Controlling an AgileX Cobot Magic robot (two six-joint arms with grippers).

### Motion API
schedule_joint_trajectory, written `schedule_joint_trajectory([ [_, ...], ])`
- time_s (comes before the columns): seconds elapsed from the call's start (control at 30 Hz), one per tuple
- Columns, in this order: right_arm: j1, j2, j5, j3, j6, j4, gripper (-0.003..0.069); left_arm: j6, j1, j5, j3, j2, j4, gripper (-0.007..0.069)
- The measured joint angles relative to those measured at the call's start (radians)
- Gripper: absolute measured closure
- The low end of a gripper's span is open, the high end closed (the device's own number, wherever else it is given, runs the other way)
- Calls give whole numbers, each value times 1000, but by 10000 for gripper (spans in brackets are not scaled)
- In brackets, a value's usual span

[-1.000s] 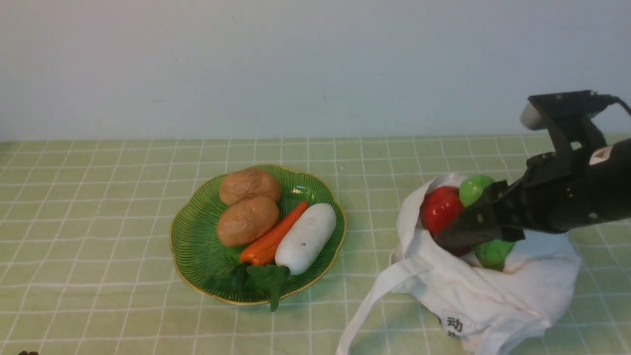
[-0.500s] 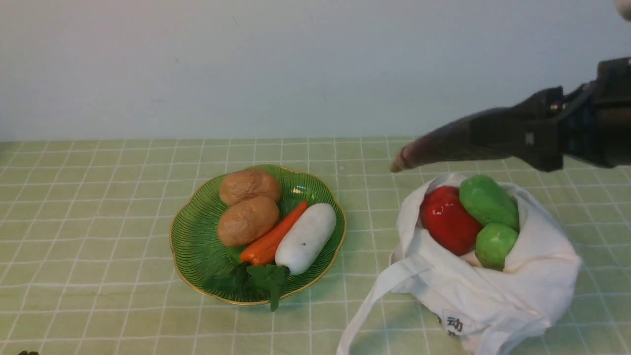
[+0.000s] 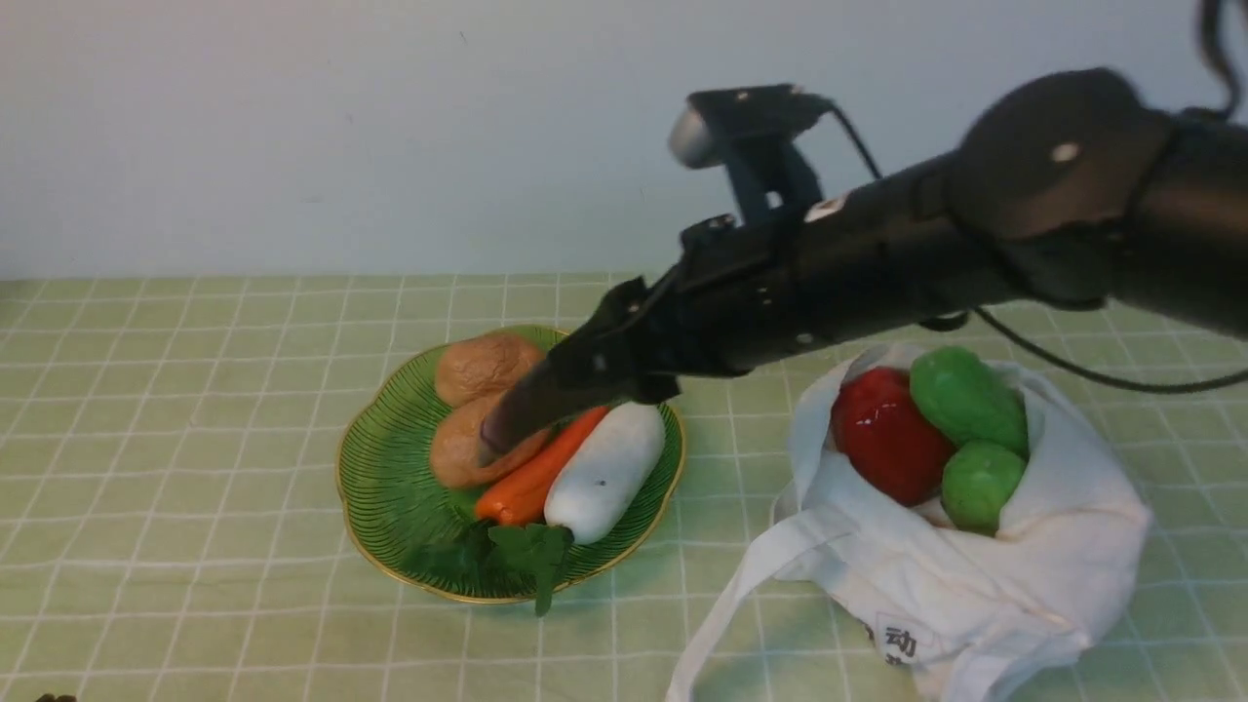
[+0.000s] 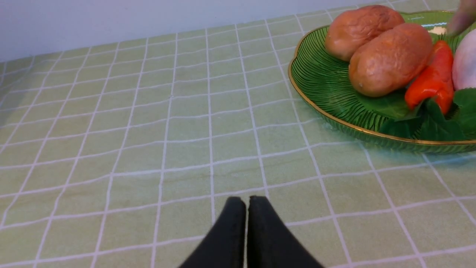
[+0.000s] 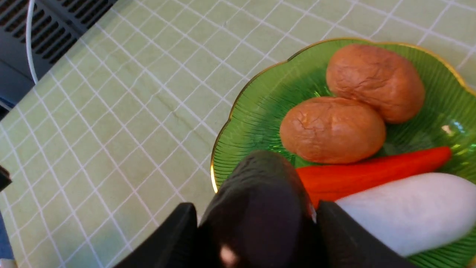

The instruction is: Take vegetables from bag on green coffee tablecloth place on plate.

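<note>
The right gripper (image 3: 600, 370) reached in from the upper right of the front frame to a position above the centre of the plate (image 3: 390, 478). Its jaws were clamped on the thick end of the dark eggplant (image 3: 512, 419). In the right wrist view, one finger (image 5: 171, 234) sat on each side of the eggplant (image 5: 260, 193). The free tip of the eggplant pointed down and left, over the nearer of two brown potatoes (image 3: 453, 463). Contact with it could not be confirmed.

The plate stood left of centre on the green checked tablecloth (image 3: 195, 390). It carried the second potato (image 3: 487, 363), an orange carrot (image 3: 536, 478), a white radish (image 3: 604, 473) and dark green leaves (image 3: 526, 551).

The bag (image 3: 975, 575) lay at the lower right of the frame, with its mouth open. It contained the red vegetable (image 3: 882, 434) and two green vegetables (image 3: 965, 395) (image 3: 980, 483). A label (image 3: 899, 643) with black characters showed on its front.

The left gripper (image 4: 247, 203) appeared only in the left wrist view. Its jaws were pressed together with nothing between them, above bare cloth and well apart from the plate (image 4: 323, 74).
</note>
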Motion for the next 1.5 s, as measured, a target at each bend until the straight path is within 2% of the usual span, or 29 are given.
schedule_joint_trajectory([
  [0.27,37,243,6,-181,-1,0,288,0,0,0,0,0,0,629],
  [0.53,37,316,5,-226,-1,14,285,0,0,0,0,0,0,629],
  [0.63,37,316,5,-226,-1,12,248,0,0,0,0,0,0,629],
  [0.83,37,316,-5,-234,5,-83,85,0,0,0,0,0,0,629],
  [0.93,37,316,-4,-254,33,-129,49,0,0,0,0,0,0,629],
  [1.07,37,316,6,-289,83,-194,48,0,0,0,0,0,0,629],
  [1.17,37,288,45,-331,190,-348,100,0,0,0,0,0,0,629],
  [1.2,37,267,74,-347,259,-439,146,0,0,0,0,0,0,629],
  [1.23,37,263,74,-350,259,-453,146,0,0,0,0,0,0,629],
  [1.3,36,189,144,-377,441,-666,295,0,0,0,0,0,0,629],
  [1.33,36,182,144,-377,441,-682,295,0,0,0,0,0,0,629],
  [1.37,35,127,185,-382,538,-799,398,0,0,0,0,0,0,629],
  [1.4,34,96,210,-383,584,-883,466,0,0,0,0,0,0,629],
  [1.43,34,89,210,-383,595,-883,466,0,0,0,0,0,0,629],
  [1.47,32,27,258,-384,692,-1024,579,0,0,0,0,0,0,629],
  [1.5,32,11,268,-384,712,-1054,597,0,0,0,0,0,0,629],
])
